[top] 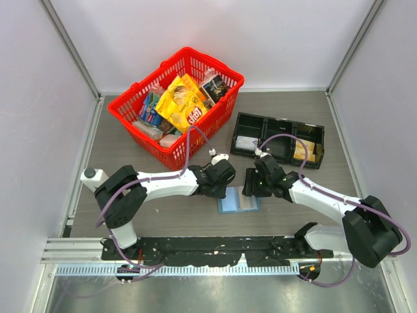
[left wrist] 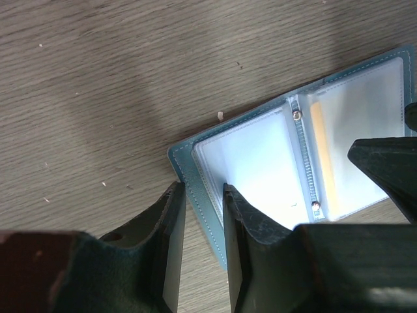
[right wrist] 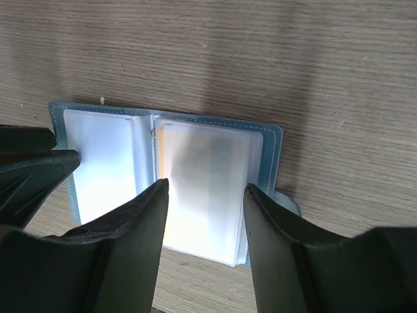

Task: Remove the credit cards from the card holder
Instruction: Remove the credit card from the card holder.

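The blue card holder (top: 238,201) lies open and flat on the table between the two grippers. My left gripper (top: 225,186) is narrowly open; its fingertips (left wrist: 203,189) straddle the holder's left edge (left wrist: 186,169), one tip on the clear left pocket (left wrist: 254,156). My right gripper (top: 251,187) is open and empty, its jaws (right wrist: 205,189) above the right panel's clear pockets (right wrist: 205,176). A thin tan strip of a credit card (right wrist: 161,163) shows inside the right pocket near the spine, also in the left wrist view (left wrist: 317,150). Tan cards (top: 305,151) lie in the black tray.
The black three-compartment tray (top: 279,140) stands behind the holder, with a pale grey card (top: 246,142) in its left compartment. A red basket (top: 176,104) full of packets stands at the back left. Grey walls close the sides and back.
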Robot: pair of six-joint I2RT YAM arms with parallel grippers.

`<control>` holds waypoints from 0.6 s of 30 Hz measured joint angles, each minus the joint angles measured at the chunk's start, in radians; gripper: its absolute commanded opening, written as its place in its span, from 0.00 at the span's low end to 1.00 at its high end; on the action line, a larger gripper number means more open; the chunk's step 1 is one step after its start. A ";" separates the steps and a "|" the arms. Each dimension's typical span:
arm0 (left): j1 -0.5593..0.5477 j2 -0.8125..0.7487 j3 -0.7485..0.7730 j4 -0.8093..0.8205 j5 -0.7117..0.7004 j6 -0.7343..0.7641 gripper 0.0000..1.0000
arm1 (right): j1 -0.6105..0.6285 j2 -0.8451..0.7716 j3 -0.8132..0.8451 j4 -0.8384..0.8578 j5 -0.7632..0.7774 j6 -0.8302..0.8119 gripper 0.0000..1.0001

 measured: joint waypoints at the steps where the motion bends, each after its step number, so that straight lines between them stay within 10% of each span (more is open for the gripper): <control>1: 0.000 0.000 0.000 0.000 0.000 0.000 0.32 | 0.000 0.000 0.000 0.000 -0.003 0.000 0.52; 18: 0.000 0.000 0.000 -0.002 0.000 0.003 0.30 | 0.000 -0.022 0.000 -0.001 -0.055 -0.004 0.41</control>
